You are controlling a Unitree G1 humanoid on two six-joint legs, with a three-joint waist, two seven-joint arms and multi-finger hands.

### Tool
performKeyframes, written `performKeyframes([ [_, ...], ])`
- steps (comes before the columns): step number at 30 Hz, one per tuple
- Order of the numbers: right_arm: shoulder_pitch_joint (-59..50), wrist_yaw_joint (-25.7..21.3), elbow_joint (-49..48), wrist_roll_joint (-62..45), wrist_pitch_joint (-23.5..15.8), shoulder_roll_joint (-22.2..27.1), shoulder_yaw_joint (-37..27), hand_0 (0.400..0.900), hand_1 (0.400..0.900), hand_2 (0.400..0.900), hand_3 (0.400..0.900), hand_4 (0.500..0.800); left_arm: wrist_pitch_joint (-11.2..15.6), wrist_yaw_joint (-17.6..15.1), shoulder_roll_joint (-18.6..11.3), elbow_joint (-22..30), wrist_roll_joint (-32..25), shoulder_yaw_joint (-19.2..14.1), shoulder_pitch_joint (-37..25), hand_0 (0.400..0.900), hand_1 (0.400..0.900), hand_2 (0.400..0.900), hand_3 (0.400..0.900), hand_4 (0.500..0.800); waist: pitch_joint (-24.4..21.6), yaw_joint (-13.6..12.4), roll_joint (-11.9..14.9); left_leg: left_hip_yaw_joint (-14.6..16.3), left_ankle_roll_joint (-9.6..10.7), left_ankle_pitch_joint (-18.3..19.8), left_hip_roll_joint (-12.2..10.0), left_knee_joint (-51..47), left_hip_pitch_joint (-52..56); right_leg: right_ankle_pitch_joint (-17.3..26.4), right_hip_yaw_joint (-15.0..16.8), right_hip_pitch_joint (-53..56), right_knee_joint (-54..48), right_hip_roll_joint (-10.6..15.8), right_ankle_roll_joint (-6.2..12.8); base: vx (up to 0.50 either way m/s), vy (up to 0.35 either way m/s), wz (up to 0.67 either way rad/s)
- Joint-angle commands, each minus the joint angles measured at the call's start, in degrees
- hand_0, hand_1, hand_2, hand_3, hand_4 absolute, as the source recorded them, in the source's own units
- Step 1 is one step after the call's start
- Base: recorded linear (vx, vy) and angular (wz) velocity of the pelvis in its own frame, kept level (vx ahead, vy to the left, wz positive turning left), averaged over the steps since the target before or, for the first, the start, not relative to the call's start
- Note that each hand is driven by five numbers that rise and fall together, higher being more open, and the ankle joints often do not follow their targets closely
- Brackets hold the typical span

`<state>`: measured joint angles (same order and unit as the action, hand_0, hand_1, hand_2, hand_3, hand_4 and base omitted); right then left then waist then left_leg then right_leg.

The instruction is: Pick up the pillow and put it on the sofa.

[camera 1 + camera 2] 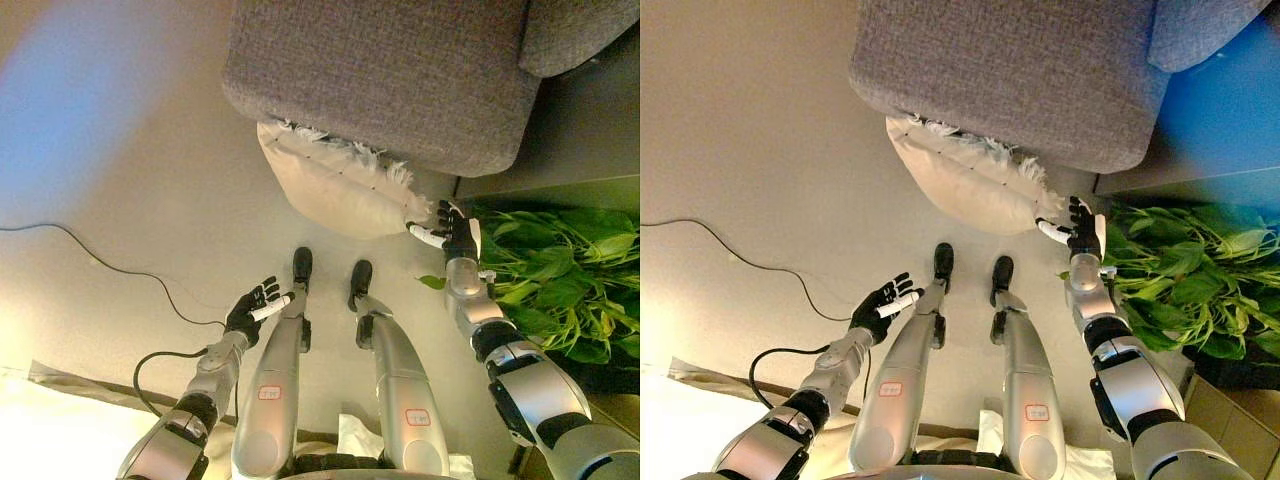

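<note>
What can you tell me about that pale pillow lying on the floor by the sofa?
The pillow is cream-coloured and looks like soft fabric, plump, with a ragged white fringe along its upper edge. It lies on the floor, its far side tucked against and partly under the front of the grey sofa. The right hand, fingers spread, reaches its right end, with a white fingertip at or very near the edge. The left hand is open and well clear of it. How far it goes under the sofa is hidden.
</note>
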<state>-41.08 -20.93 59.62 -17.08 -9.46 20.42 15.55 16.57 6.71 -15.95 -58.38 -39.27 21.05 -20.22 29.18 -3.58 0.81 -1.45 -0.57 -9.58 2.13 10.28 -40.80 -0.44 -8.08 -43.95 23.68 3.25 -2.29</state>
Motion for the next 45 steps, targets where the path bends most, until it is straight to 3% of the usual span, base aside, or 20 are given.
performKeyframes([
  [1, -0.50, -2.07, -3.63, 1.41, -2.91, 6.60, 0.87, 0.900, 0.900, 0.900, 0.900, 0.800, 2.90, 0.35, 1.19, 2.65, -2.79, -0.21, 1.52, 0.900, 0.900, 0.900, 0.900, 0.800, 0.61, -0.64, -2.57, -0.27, -0.81, 5.16, 2.75, 6.79, -2.51, 5.53, 1.15, -0.28, -4.63, -0.74, 3.50, 0.00, 0.024, 0.05],
  [20, -4.45, -1.57, -1.13, 1.30, -2.76, 6.81, 2.90, 0.900, 0.900, 0.900, 0.900, 0.800, 5.21, -0.13, 2.73, 5.07, -5.15, 1.53, 1.42, 0.900, 0.900, 0.900, 0.900, 0.800, 0.61, -0.84, -4.99, -0.21, -0.85, 4.55, 3.40, 8.12, -8.61, 5.53, 1.72, -6.53, -2.54, -0.66, 3.30, 0.00, 0.018, 0.01],
  [21, -4.67, -1.67, -1.27, 1.60, -2.79, 6.85, 3.09, 0.688, 0.688, 0.688, 0.688, 0.673, 5.42, -0.35, 2.90, 5.15, -5.14, 1.61, 1.43, 0.900, 0.900, 0.900, 0.900, 0.800, 0.61, -0.84, -5.09, -0.26, -0.83, 4.49, 3.41, 8.08, -8.84, 5.53, 1.76, -6.78, -2.48, -0.65, 3.28, 0.00, 0.000, 0.00],
  [22, -4.72, -1.95, -1.48, 1.98, -3.17, 6.94, 3.26, 0.400, 0.400, 0.400, 0.400, 0.500, 5.66, -0.39, 2.97, 5.30, -5.32, 1.70, 1.53, 0.900, 0.900, 0.900, 0.900, 0.800, 0.61, -0.84, -5.21, -0.30, -0.83, 4.42, 3.46, 8.10, -9.04, 5.50, 1.86, -7.02, -2.35, -0.71, 3.23, 0.00, 0.000, 0.00],
  [31, -4.66, -1.88, -1.36, 2.51, -3.85, 7.04, 3.68, 0.400, 0.400, 0.400, 0.400, 0.500, 6.86, -0.25, 2.99, 5.23, -5.92, 1.65, 2.04, 0.900, 0.900, 0.900, 0.900, 0.800, 0.61, -0.82, -5.56, -0.22, -0.88, 4.38, 3.72, 8.25, -9.00, 5.29, 1.87, -6.96, -2.29, -0.92, 2.98, 0.00, 0.002, 0.00],
  [45, -1.15, -0.49, -6.20, 2.55, -6.23, 6.07, 3.24, 0.400, 0.400, 0.400, 0.400, 0.500, 5.66, -0.31, 2.01, 4.70, -4.47, 0.12, 3.63, 0.900, 0.900, 0.900, 0.900, 0.800, 0.61, 0.09, -3.64, 0.42, -1.29, 6.02, 3.31, 6.74, -0.93, 4.95, 2.50, 0.59, -4.24, -2.14, 2.83, -0.01, 0.002, -0.07],
])
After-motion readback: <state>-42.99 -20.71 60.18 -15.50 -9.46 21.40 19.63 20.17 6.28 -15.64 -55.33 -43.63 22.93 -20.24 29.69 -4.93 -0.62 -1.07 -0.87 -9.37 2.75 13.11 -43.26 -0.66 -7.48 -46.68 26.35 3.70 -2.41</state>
